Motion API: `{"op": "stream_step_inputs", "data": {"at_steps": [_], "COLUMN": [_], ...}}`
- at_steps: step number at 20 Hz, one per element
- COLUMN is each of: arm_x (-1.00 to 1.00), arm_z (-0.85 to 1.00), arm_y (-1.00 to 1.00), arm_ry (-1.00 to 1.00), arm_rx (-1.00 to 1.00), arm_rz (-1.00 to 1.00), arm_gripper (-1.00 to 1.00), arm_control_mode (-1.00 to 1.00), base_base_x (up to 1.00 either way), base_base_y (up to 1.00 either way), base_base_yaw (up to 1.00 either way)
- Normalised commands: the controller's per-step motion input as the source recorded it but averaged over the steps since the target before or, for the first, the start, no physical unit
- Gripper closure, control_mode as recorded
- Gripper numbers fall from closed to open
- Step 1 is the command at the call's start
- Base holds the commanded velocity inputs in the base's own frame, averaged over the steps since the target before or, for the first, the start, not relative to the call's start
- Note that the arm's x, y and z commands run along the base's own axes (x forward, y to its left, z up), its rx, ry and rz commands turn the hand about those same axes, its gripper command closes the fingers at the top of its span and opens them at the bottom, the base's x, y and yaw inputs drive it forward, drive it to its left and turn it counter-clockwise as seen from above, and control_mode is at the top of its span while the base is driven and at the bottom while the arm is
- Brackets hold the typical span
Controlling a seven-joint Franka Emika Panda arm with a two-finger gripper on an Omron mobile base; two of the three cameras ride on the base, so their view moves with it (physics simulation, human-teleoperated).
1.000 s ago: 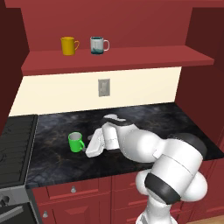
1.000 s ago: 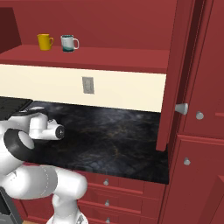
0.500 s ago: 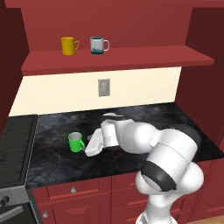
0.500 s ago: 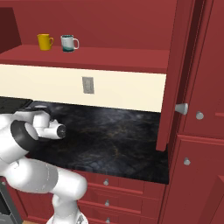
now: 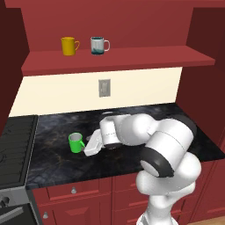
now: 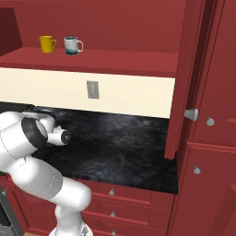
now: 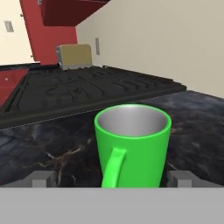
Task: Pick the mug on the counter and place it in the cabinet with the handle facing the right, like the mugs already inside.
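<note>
Red cabinetry surrounds a black marble worktop (image 5: 132,158), with the cabinet (image 5: 114,59) open across the upper part of the left base view. On its shelf, upper left of the frame, stand a yellow mug (image 5: 68,45) and a white-and-teal mug (image 5: 98,45), their handles toward the right. The mug (image 5: 76,143) to be stored stands upright on the worktop at middle left, near a black stovetop (image 5: 15,149). The end effector (image 5: 90,147) sits low just beside it, spread wide and holding nothing. In the hand view the mug (image 7: 132,146) stands between the two finger tips (image 7: 43,178), its handle (image 7: 113,168) toward the camera. Nothing is finished yet: by my reading the approach is done, while grasping, lifting, turning the handle right and shelving remain.
</note>
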Motion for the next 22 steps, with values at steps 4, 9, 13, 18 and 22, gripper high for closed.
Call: {"op": "stream_step_inputs", "data": {"at_steps": [4, 9, 13, 18, 22], "arm_x": [0.07, 0.03, 0.0, 0.0, 0.0], "arm_z": [-0.1, -0.08, -0.03, -0.04, 0.1], "arm_y": [0.12, 0.17, 0.02, 0.0, 0.0], "arm_ry": [0.01, 0.0, 0.0, 0.0, -0.01], "arm_rx": [0.0, 0.0, 0.0, -0.01, 0.0], "arm_rz": [0.0, 0.0, 0.0, 0.0, 0.0], "arm_gripper": [-1.0, 1.0, 1.0, 1.0, 1.0], "arm_control_mode": [-1.0, -1.0, -1.0, -1.0, -1.0], "base_base_x": [0.0, 0.0, 0.0, 0.0, 0.0], "base_base_y": [0.0, 0.0, 0.0, 0.0, 0.0], "base_base_yaw": [0.0, 0.0, 0.0, 0.0, 0.0]}}
